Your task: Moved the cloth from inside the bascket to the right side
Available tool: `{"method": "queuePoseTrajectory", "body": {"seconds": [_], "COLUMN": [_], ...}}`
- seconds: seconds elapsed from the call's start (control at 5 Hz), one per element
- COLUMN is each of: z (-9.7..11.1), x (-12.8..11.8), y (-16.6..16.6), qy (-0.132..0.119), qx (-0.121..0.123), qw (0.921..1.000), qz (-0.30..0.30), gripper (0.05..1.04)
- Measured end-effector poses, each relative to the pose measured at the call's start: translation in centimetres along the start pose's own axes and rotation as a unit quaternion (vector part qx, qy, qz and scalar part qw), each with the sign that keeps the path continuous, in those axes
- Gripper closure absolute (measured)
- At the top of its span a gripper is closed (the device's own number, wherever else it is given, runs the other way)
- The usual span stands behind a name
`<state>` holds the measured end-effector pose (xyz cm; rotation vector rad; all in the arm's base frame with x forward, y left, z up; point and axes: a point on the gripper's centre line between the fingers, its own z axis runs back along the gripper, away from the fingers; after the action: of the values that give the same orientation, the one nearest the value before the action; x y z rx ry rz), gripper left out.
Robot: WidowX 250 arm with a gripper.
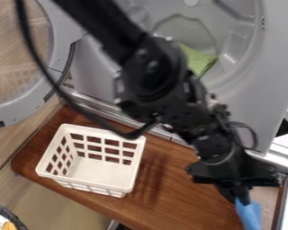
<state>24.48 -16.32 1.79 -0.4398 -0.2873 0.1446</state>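
The black gripper (240,192) hangs low over the right end of the wooden board, with its fingers closed on the upper end of a blue cloth (249,215). The cloth hangs down from the fingertips to the bottom edge of the view; whether its lower end touches the board is cut off. A white plastic basket (137,155) with grid walls stands upright on the left part of the board, well to the left of the gripper. Its bare floor shows, with nothing in it.
Behind the board stands a grey machine (245,103) with an open round door (20,110) at the left and a green cloth (197,60) in its drum. The brown wooden board (170,179) ends at a front edge. White metal rails run along the right side.
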Motion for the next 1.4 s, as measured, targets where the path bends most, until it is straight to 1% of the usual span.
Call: {"method": "queuePoseTrajectory", "body": {"seconds": [0.2, 0.4, 0.6, 0.8, 1.0, 1.2, 1.4], "z": [-0.1, -2.0, -2.9, -3.7, -4.0, -3.3, -2.9], "x": [-0.2, -0.6, -0.6, -1.1, -2.1, -4.7, -4.6], "y": [2.4, 4.6, 5.0, 4.9, 5.7, 7.3, 8.6], "qy": [0.004, 0.031, 0.040, 0.042, 0.045, 0.058, 0.047], "qx": [0.026, 0.060, 0.077, 0.112, 0.141, 0.143, 0.124], "qw": [0.9991, 0.9962, 0.9948, 0.9921, 0.9884, 0.9871, 0.9895], "qz": [0.032, 0.056, 0.054, 0.040, 0.032, 0.045, 0.056], "gripper": [1.010, 1.011, 1.011, 1.011, 1.011, 1.006, 0.968]}}
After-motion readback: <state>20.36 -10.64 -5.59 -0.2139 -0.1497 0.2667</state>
